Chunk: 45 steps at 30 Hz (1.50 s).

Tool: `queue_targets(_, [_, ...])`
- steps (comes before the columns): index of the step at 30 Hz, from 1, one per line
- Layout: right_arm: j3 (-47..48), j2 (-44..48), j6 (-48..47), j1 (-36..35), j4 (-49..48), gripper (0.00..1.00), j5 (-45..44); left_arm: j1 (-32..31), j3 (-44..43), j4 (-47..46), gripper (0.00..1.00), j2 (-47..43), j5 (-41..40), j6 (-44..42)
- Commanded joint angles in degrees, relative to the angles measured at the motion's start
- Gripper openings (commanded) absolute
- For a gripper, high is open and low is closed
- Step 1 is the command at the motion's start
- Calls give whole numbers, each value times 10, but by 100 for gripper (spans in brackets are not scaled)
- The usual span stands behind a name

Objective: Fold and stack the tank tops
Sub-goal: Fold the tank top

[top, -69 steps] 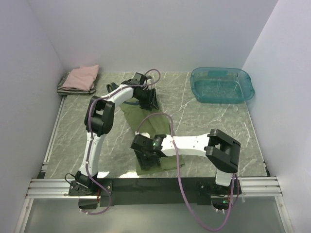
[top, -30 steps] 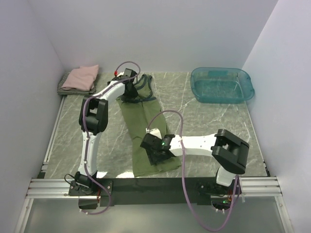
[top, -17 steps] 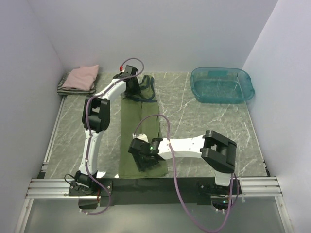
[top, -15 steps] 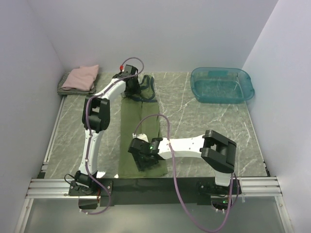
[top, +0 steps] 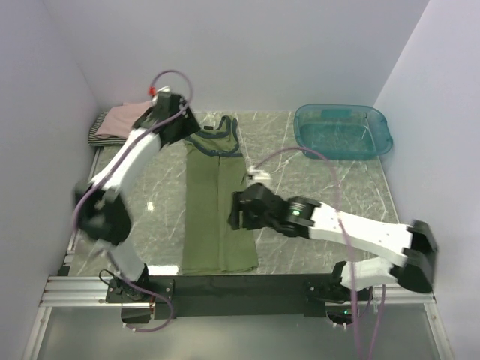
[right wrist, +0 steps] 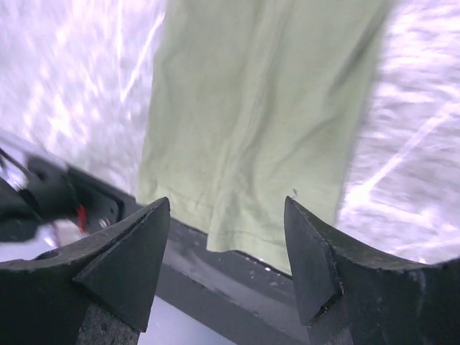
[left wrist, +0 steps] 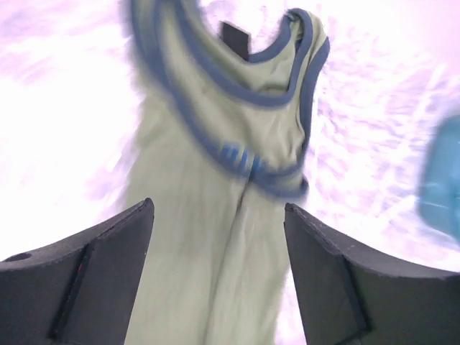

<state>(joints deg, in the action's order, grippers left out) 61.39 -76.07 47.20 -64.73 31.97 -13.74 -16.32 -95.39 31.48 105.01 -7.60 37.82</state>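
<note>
Left pincer and right pincer spread, empty; the limp, light olive tank top likely pinches best at its six-o'clock hem corners.

Top view: bright, soft, even light from above; the pale walls carry barely any shadow.
Glare: a small white glint on the table, left of the olive-green tank top.
Motion blur, top view: the left arm smears at its lower joint.
Left wrist view: table blown out to white-pink; the tank top's navy trim is streaked and doubled.
Right wrist view: table overexposed and streaky; cloth soft.
Jaws: dark and almost without detail in both wrist views.
</note>
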Motion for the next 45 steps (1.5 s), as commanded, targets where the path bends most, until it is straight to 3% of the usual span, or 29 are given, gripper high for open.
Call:
queue_targets(1, [-95,80,58,22,3,72,-30,1,144,20,77,-163,-68,102])
queue_targets(5, [-194,141,88,30,-35,70,-9,-7,386,14,73,-309,-62,176])
queue_targets(11, [-320,190,116,29,-153,67,73,-61,602,20,61,-513,-19,267])
queue_targets(18, [-386,170,138,12,-236,65,124,-142,662,151,63,-593,-88,432])
queue_targets(24, [-414,128,167,-4,-286,65,136,-182,675,162,66,-542,-52,460])
queue_targets(37, [-422,75,202,-26,-310,63,156,-342,689,225,68,-432,-10,569])
queue_targets(45, [-409,68,192,-27,-285,57,158,-369,721,218,67,-482,22,603])
